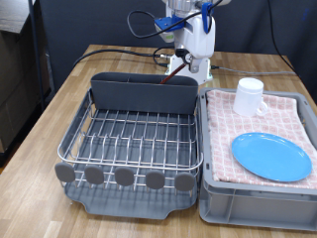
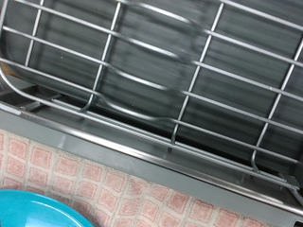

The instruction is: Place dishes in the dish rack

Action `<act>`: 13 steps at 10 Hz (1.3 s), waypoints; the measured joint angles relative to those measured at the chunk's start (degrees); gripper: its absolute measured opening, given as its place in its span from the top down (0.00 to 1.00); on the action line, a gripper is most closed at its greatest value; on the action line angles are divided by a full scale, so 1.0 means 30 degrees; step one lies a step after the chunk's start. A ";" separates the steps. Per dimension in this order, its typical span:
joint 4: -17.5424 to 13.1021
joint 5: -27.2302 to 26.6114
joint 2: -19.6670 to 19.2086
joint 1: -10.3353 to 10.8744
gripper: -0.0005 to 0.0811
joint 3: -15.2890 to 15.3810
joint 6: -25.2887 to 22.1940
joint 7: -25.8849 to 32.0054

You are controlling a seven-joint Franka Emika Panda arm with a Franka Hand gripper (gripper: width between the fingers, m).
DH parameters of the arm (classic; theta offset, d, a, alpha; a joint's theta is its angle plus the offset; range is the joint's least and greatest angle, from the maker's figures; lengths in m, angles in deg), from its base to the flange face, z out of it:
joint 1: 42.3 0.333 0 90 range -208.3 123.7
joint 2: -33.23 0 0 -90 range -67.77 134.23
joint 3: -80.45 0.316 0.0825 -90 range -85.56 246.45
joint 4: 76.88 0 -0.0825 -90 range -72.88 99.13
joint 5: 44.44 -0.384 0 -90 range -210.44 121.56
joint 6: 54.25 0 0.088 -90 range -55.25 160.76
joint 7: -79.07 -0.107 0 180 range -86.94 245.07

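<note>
The light-blue plate (image 1: 270,157) lies flat on the pink checked cloth in the grey crate (image 1: 210,198). The white mug (image 1: 249,95) stands on the cloth behind it. The dish rack (image 1: 134,139) stands at the exterior view's left, with its cutlery trough (image 1: 144,91) at the back and grey discs (image 1: 124,177) in front. My gripper (image 1: 193,67) hangs just behind the trough's right end. A red-brown cable shows beside it; a hold cannot be made out. The wrist view shows rack wires (image 2: 161,76), cloth and the plate's edge (image 2: 33,210), but no fingers.
The rack and crate stand side by side on a wooden table (image 1: 59,99). Black and grey cables (image 1: 129,52) run across the table behind the rack. The crate's near wall rises between rack and cloth in the wrist view (image 2: 142,153).
</note>
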 joint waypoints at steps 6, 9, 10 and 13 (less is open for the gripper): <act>-0.0960 -0.0627 -0.0538 0.1100 0.01 0.0687 -0.0501 0.2249; -0.1925 -0.0908 -0.1538 0.1650 0.01 0.1417 -0.1180 0.1827; -0.2067 -0.0795 -0.1791 0.1731 0.01 0.1712 -0.1129 0.1349; -0.2103 -0.0308 -0.2204 0.1835 0.01 0.2585 -0.0487 -0.0204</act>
